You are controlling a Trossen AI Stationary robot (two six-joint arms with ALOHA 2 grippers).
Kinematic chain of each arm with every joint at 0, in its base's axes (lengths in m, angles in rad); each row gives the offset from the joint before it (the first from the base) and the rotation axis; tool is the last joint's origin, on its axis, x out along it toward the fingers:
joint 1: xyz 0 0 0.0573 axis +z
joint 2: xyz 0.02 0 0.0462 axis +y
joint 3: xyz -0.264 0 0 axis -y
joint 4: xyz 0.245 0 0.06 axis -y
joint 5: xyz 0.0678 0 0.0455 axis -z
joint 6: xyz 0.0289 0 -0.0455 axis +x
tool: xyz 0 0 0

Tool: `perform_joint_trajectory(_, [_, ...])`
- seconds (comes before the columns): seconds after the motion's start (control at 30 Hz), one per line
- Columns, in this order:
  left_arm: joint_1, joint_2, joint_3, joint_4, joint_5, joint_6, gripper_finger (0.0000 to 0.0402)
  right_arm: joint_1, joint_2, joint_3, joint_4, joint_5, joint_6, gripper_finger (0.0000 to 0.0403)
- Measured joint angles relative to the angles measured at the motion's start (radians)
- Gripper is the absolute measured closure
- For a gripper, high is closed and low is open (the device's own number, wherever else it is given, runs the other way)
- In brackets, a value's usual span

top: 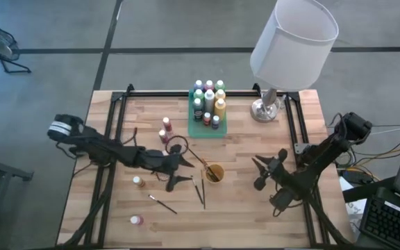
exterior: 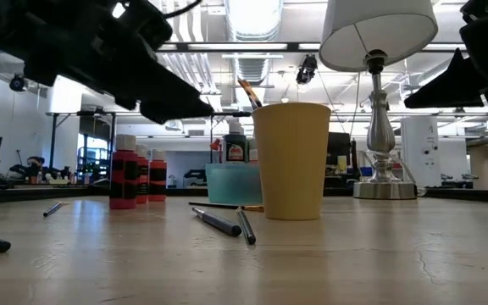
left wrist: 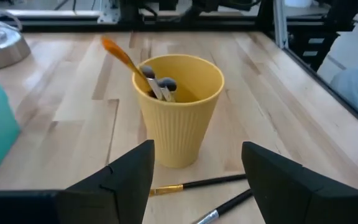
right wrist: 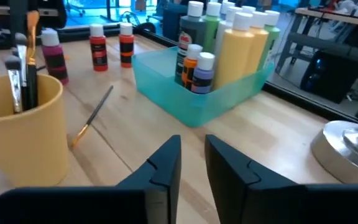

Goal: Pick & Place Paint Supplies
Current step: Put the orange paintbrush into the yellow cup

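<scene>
An orange-yellow cup (top: 214,172) stands mid-table with several paintbrushes (left wrist: 156,84) upright in it. My left gripper (left wrist: 197,149) is open just left of the cup, its fingers level with the cup's sides and clear of them. My right gripper (right wrist: 192,160) hovers right of the cup, its fingers a narrow gap apart with nothing between them. A green tray (top: 207,128) at the far middle holds several paint bottles (right wrist: 238,43). Loose bottles (top: 165,130) stand upright left of the tray, and two more (top: 137,182) nearer the front. Loose brushes (top: 200,192) lie flat near the cup.
A lamp with a white shade (top: 294,42) stands on its metal base (top: 265,109) at the far right. A brush (right wrist: 92,118) lies between cup and tray. Another brush (top: 162,203) and a small bottle (top: 137,220) sit near the front left. Bare wood lies at the front right.
</scene>
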Motion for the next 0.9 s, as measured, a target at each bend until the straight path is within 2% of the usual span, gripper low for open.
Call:
perform_joint_trajectory(0.47, [0.000, 0.211, 0.135, -0.004, -0.038, -0.030, 0.0154, 0.002, 0.002, -0.022, 0.008, -0.002, 0.000, 0.0355])
perform_joint_trajectory(0.77, [0.000, 0.247, 0.143, -0.001, -0.115, -0.084, 0.0154, 0.002, 0.003, -0.024, 0.022, -0.004, -0.003, 0.0335])
perform_joint_trajectory(0.9, [0.000, 0.261, 0.157, -0.001, -0.119, -0.087, 0.0154, 0.002, 0.003, -0.025, 0.023, -0.004, -0.003, 0.0321])
